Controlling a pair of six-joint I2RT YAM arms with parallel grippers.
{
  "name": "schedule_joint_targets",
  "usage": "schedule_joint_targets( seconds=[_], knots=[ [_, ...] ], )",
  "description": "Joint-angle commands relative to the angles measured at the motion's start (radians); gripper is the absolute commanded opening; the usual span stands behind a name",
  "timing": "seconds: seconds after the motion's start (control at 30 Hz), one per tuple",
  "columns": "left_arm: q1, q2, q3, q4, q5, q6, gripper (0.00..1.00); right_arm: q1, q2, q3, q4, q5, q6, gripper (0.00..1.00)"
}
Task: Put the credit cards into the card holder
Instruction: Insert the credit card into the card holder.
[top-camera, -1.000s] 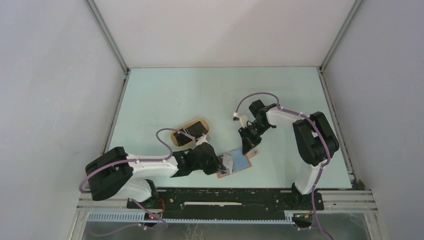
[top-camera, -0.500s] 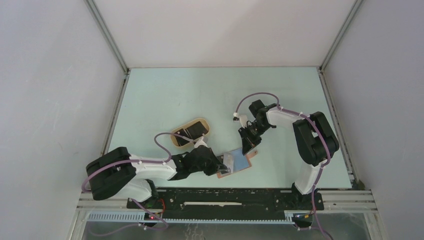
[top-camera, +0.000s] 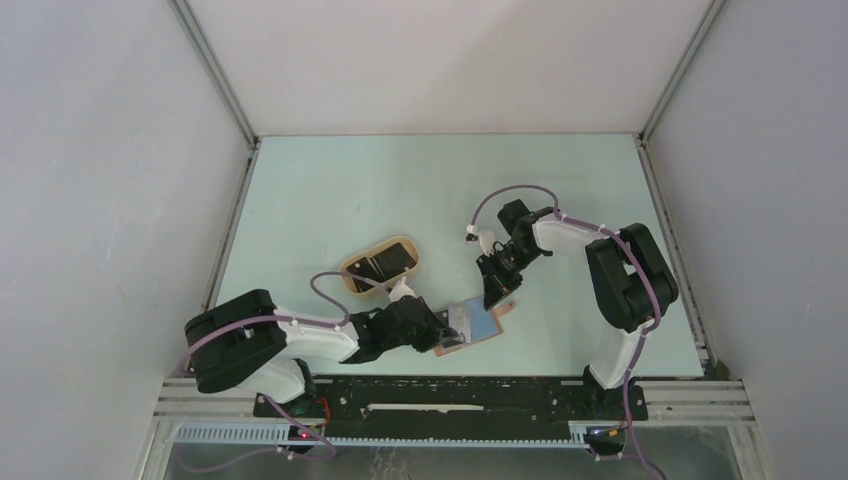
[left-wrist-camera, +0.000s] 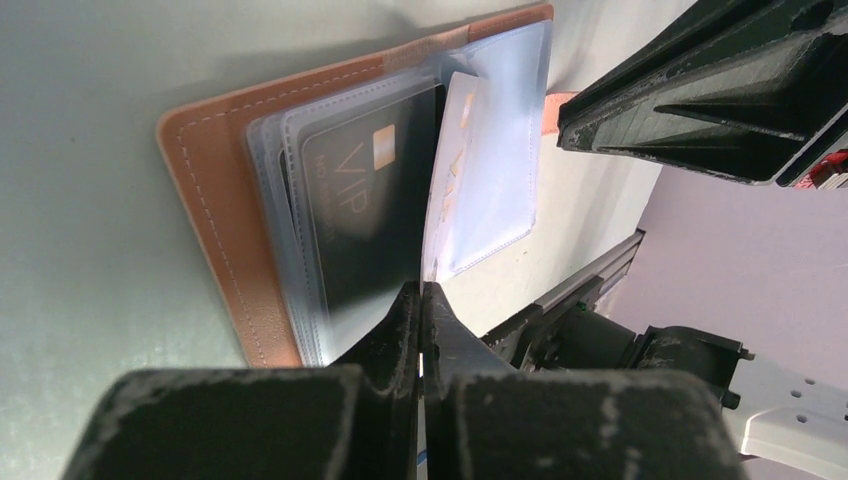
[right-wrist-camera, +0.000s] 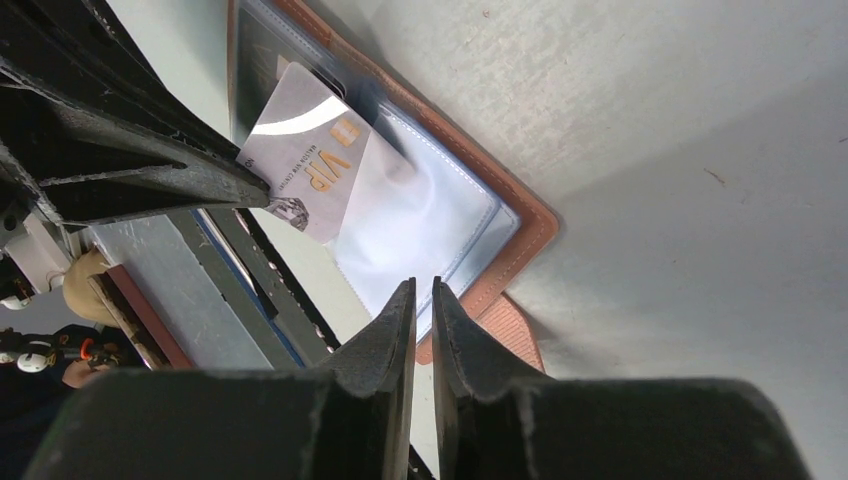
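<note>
My left fingers (left-wrist-camera: 413, 300) pinch a thin pale card (left-wrist-camera: 452, 170) above the stitched brown-leather card holder's (left-wrist-camera: 210, 210) glossy pockets. My right fingers (right-wrist-camera: 408, 300) are nearly together at its lower edge; I cannot tell if they grip.

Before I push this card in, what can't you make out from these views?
- Top view: how many dark cards lie in the tan tray; too small.
- Left wrist: how deep the pale VIP card sits in the card holder; seen edge-on. Right wrist: cloudy pocket blurs it.
- Right wrist: whether the right gripper pinches or only presses the holder; its fingers hide contact.
- Left wrist: the left gripper hides the card's held edge.
</note>
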Motion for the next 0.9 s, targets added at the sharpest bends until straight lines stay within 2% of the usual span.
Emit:
schedule_joint_targets(
  seconds=[0.0, 0.87],
  knots=[
    [-0.016, 0.016, -0.035, 0.006, -0.073, -0.026, 0.0, 0.003, 0.015, 0.033, -0.008, -0.023, 0.009, 0.18],
    [-0.113, 0.104, -0.059, 0.078, -0.237, -0.08, 0.0, 0.023, 0.067, 0.032, -0.009, 0.046, 0.02, 0.12]
  ],
)
